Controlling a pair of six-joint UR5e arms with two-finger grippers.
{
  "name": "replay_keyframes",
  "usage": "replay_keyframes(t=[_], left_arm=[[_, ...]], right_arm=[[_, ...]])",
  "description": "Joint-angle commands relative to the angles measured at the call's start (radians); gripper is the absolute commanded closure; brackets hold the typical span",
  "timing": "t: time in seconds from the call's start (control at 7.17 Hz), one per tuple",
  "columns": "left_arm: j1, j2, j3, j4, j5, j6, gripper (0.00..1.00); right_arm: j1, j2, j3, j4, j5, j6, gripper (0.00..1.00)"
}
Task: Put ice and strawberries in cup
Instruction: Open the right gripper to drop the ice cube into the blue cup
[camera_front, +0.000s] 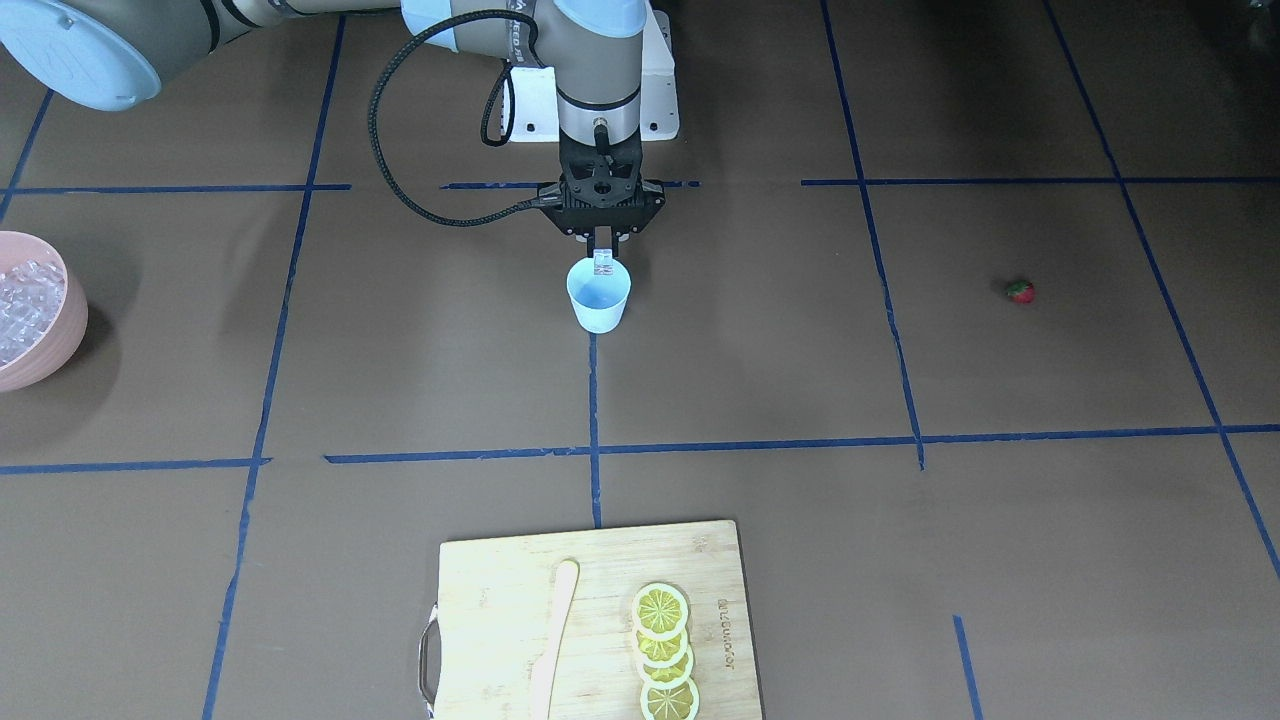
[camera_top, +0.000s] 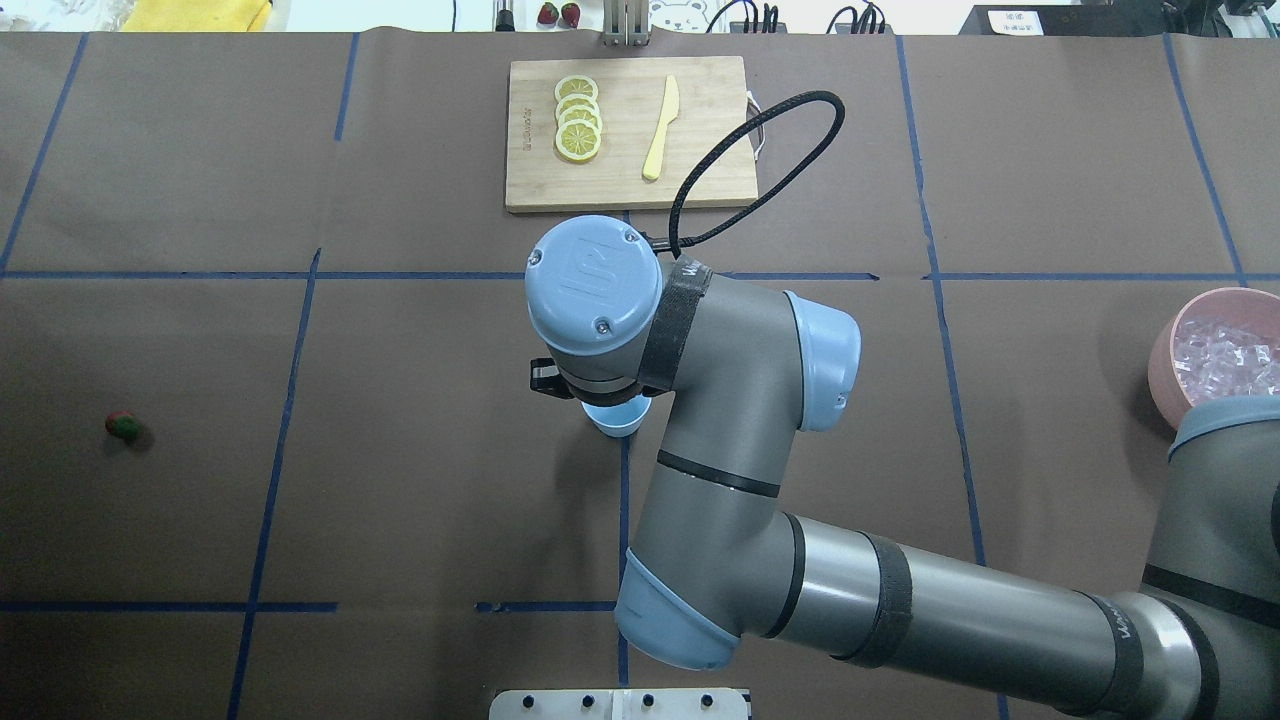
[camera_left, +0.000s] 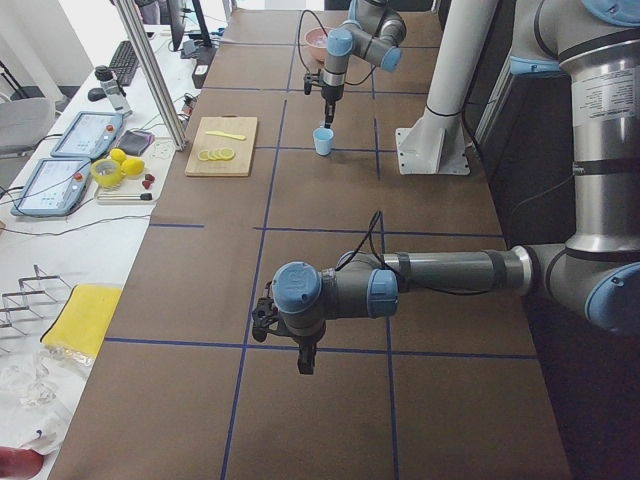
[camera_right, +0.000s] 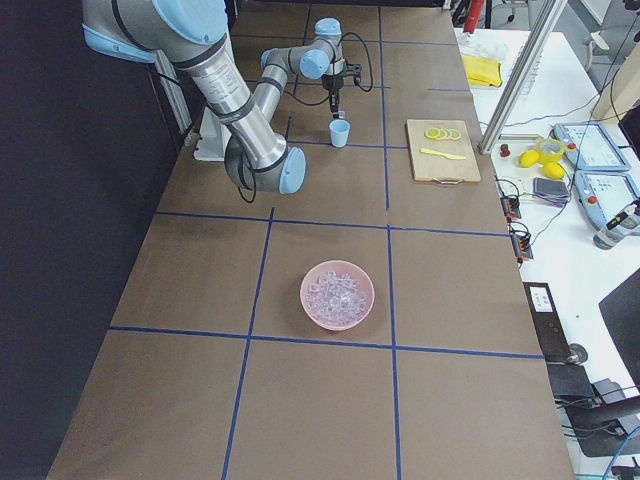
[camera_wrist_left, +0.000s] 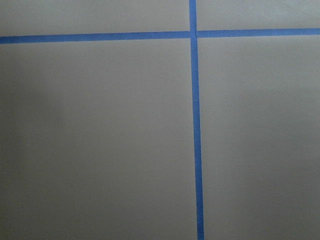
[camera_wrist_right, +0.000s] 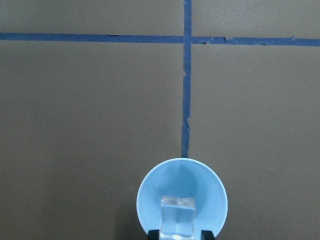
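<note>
The pale blue cup (camera_front: 598, 296) stands upright near the table's middle, and what shows of its inside holds nothing. Just above its rim my right gripper (camera_front: 602, 262) points straight down, letting go of one clear ice cube (camera_wrist_right: 177, 217). In the right wrist view the cube hangs over the near part of the cup's (camera_wrist_right: 182, 200) mouth. More ice (camera_top: 1225, 355) fills a pink bowl (camera_top: 1160, 365). The strawberry (camera_front: 1019, 291) lies alone on the table, far from the cup. My left gripper (camera_left: 305, 355) hovers over bare table in the exterior left view only; I cannot tell its state.
A wooden cutting board (camera_front: 500, 590) with several lemon slices (camera_front: 662, 650) and a pale knife (camera_front: 555, 640) lies at the table's operator side. Blue tape lines (camera_front: 593, 400) divide the brown surface. The right arm's wrist (camera_top: 700, 380) hides most of the cup from overhead.
</note>
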Motion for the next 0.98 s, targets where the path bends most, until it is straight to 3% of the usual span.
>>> replay_keyframes(t=[0.0, 0.42, 0.84], left_arm=[[0.001, 0.000, -0.001, 0.000, 0.000, 0.000, 0.00], [0.007, 0.000, 0.001, 0.000, 0.000, 0.000, 0.00], [0.007, 0.000, 0.001, 0.000, 0.000, 0.000, 0.00]], right_arm=[[0.000, -0.006, 0.003, 0.002, -0.003, -0.011, 0.01], [0.013, -0.009, 0.032, 0.000, 0.006, -0.013, 0.01], [0.120, -0.207, 0.248, -0.001, 0.087, -0.160, 0.01]])
